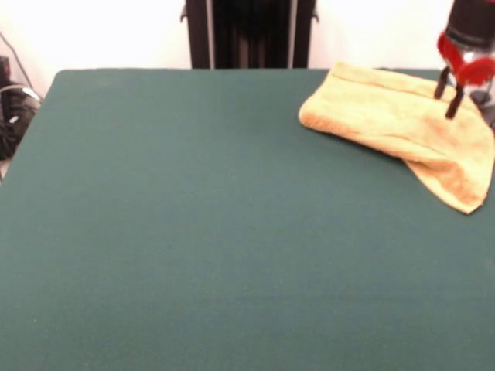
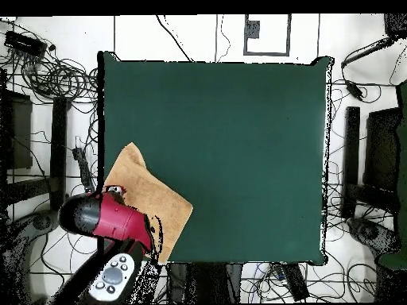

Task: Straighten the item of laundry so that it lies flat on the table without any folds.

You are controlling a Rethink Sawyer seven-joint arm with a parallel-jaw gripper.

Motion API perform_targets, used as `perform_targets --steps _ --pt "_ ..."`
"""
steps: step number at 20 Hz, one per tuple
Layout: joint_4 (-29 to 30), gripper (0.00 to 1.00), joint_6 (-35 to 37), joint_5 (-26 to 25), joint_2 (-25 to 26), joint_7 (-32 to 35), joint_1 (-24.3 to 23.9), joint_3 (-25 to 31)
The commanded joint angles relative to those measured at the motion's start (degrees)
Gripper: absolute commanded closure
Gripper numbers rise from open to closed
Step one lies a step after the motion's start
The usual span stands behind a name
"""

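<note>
The orange-tan towel (image 1: 394,124) lies at the table's far right corner in the front view, doubled over with a rounded fold at its left end and one corner pointing toward the camera. In the overhead view the towel (image 2: 151,194) lies at the bottom left corner of the green table (image 2: 238,143). My gripper (image 1: 448,94) stands over the towel's right part, its two dark fingers apart, tips above the cloth's surface. In the overhead view the red arm (image 2: 107,216) covers the towel's lower left part and hides the fingers.
The robot's black pedestal (image 1: 249,32) stands behind the far edge. Cables and dark gear (image 1: 11,112) lie off the left edge. The towel's right end sits close to the table's side edge.
</note>
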Motion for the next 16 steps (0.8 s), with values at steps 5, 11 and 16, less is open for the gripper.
perform_targets --steps 5,11,16 --pt "-16.04 0.0 10.35 -0.43 8.96 13.6 -4.83 -3.89" --pt "-25.84 0.0 21.62 -4.75 10.2 11.23 -8.95 -5.65" --pt "-33.6 0.0 31.09 -9.16 9.36 7.98 -12.67 -4.61"
